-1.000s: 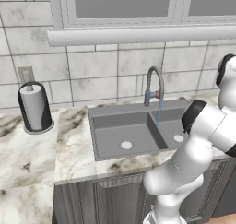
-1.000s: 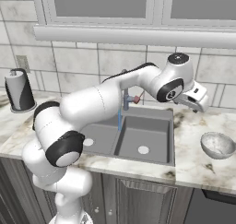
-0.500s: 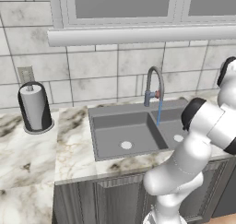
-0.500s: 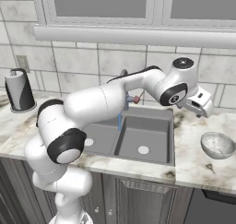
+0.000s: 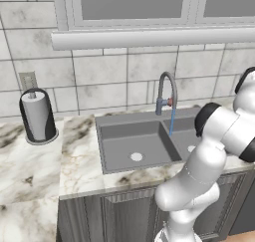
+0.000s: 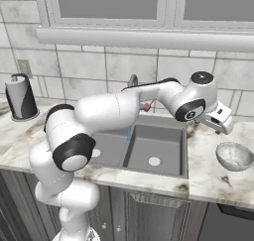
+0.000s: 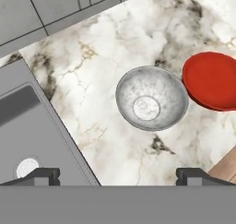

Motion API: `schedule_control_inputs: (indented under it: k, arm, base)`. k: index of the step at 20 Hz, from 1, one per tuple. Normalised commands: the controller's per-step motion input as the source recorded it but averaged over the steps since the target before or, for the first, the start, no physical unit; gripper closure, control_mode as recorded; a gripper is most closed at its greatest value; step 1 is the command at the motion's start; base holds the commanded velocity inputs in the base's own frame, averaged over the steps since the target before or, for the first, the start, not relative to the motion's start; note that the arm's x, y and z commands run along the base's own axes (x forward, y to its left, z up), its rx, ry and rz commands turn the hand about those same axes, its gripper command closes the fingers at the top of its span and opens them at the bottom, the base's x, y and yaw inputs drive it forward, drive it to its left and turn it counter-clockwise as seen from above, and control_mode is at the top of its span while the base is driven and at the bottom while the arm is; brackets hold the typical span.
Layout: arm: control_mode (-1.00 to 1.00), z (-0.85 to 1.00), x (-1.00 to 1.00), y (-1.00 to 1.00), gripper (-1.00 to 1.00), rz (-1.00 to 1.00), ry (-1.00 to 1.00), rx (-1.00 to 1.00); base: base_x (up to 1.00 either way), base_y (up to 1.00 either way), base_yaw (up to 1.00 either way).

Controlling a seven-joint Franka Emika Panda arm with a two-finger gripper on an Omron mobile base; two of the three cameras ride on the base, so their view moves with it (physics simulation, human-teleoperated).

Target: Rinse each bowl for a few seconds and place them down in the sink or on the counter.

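Two bowls: both resting on the tabletop to the right of the sink, none in a basin.
Tabletop: white marble-look tabletop with brown-grey veining (image 7: 97, 112), over dark grey wood-grain cabinets (image 6: 149, 215); carrying both bowls.
Sink: dark grey rectangular double-basin sink (image 6: 149, 148), set into the tabletop, a round pale drain in each basin; one corner and one drain seen at the left of the hand view.
Faucet: arched grey faucet (image 5: 167, 94) behind the sink, thin blue stream of water (image 5: 172, 121) falling from the spout into the sink.
Paper towel holder: dark cylindrical holder with a pale roll (image 5: 37, 116), standing on the tabletop well left of the sink, against the tiled wall.
Grey bowl: small round pale grey-white mottled bowl (image 7: 151, 97), upright, near the sink's right edge, just beside the red bowl.
Red bowl: small round glossy red bowl (image 7: 212, 80), on the far side of the grey bowl from the sink; touching or barely apart, cannot tell.
Pincer: two-finger pincer (image 7: 118, 176), spread wide with nothing between the tips, hovering above the tabletop, grey bowl ahead of it and untouched.
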Motion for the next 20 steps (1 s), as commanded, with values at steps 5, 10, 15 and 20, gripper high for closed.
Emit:
schedule_control_inputs:
  k: [5,10,15,20]
  arm:
    - [-1.00,-0.22,0.01,-0.05,-1.00,0.02,0.00,0.00]
    - [-1.00,-0.17,0.13,-0.02,-1.00,0.07,0.00,0.00]
    - [-1.00,-0.07,0.17,-0.10,-1.00,0.06,0.00,0.00]
    - [-1.00,-0.05,0.18,-0.16,-1.00,0.06,0.00,0.00]
  base:
    - [0.00,0.00,0.00]
    - [0.00,0.00,0.00]
    - [0.00,0.00,0.00]
    - [0.00,0.00,0.00]
